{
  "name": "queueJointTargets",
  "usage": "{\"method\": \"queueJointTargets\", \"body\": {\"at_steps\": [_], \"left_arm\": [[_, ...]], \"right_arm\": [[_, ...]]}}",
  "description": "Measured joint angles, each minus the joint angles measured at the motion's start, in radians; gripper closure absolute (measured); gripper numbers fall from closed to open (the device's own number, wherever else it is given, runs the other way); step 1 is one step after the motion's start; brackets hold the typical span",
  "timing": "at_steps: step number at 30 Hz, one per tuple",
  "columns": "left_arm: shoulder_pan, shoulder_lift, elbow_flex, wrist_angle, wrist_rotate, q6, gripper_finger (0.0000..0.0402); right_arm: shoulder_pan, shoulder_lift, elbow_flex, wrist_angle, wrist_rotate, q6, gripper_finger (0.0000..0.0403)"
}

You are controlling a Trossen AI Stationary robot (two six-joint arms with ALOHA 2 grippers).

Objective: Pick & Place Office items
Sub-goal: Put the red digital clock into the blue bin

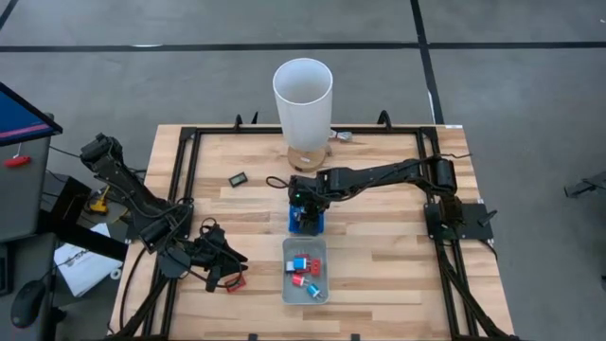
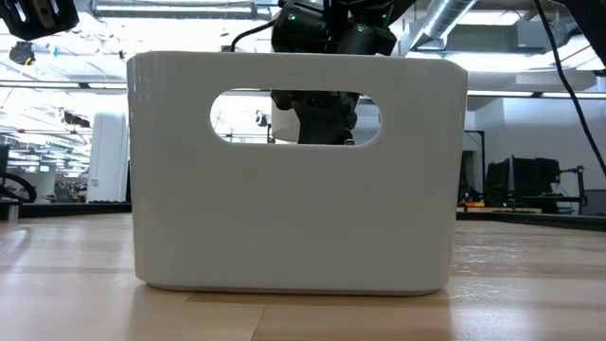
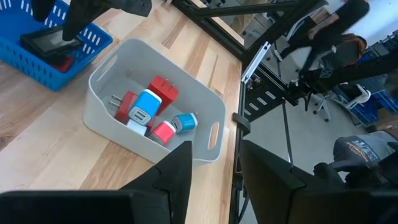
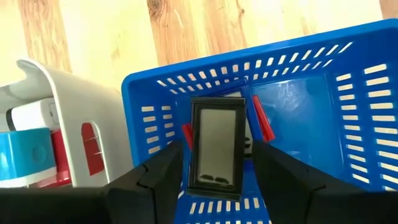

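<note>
My right gripper point(image 4: 217, 180) points down into the blue tray point(image 4: 348, 124), open. A black item with a grey screen point(image 4: 214, 146) sits between its fingers with a slim gap on each side, lying over red pieces point(image 4: 264, 118). Beside it, the pale grey tray point(image 1: 305, 270) holds several red, blue and white items point(image 3: 149, 109). My left gripper point(image 3: 214, 162) hovers open and empty at the table's near left, looking toward the grey tray. In the high view a red piece point(image 1: 235, 282) lies by its fingers. Another black item point(image 1: 238, 178) lies on the wood farther back.
A tall white cylinder point(image 1: 303, 95) stands at the far edge behind the blue tray. A black metal frame point(image 1: 189, 180) runs along the table's sides. In the low view the grey tray's wall point(image 2: 298, 189) blocks almost everything. Bare wood lies right of the trays.
</note>
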Motion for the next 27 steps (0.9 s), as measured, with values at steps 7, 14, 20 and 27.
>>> {"method": "queueJointTargets", "body": {"at_steps": [7,14,20,27], "left_arm": [[-0.017,0.0,0.0,-0.003,0.0,0.001,0.027],[-0.093,0.0,0.0,-0.096,0.002,-0.02,0.027],[-0.21,0.0,0.001,-0.226,0.026,-0.136,0.027],[-0.361,0.063,0.001,-0.316,0.116,-0.283,0.027]], "right_arm": [[0.003,-0.004,0.031,-0.002,0.008,0.04,0.0218],[0.057,-0.028,0.149,-0.029,0.09,0.093,0.0217],[0.122,-0.055,0.236,-0.027,0.17,0.168,0.0217],[0.237,-0.147,0.241,-0.027,0.298,0.305,0.0217]]}}
